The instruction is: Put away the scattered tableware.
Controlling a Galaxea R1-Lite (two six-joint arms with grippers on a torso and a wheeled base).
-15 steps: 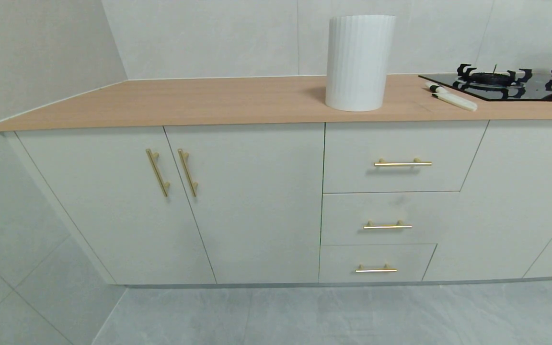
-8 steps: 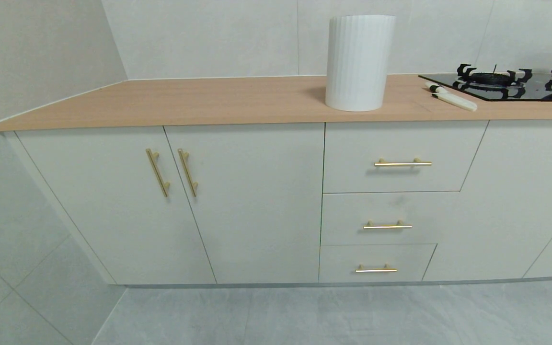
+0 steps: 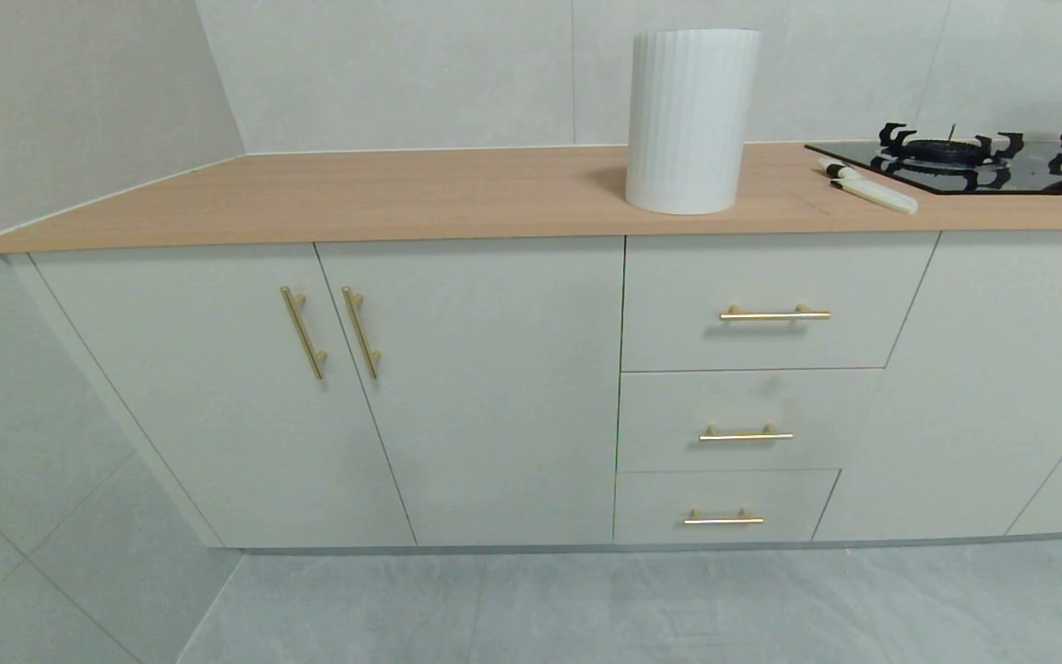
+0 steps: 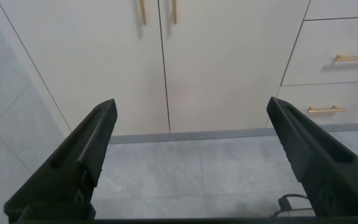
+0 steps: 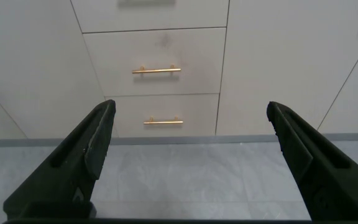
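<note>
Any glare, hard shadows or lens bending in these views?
Head view: cabinet doors splay outward, wide-lens bending; the hob mirrors its grate; soft shadow left of the white cylinder. Left and right wrist views: flat even light, no glare on the floor.

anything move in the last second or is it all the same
Nothing visibly changed. The white ribbed container stands in the same spot on the counter, the two white utensils lie beside the stove as before, and the drawers and cupboard doors are all shut as they were.
</note>
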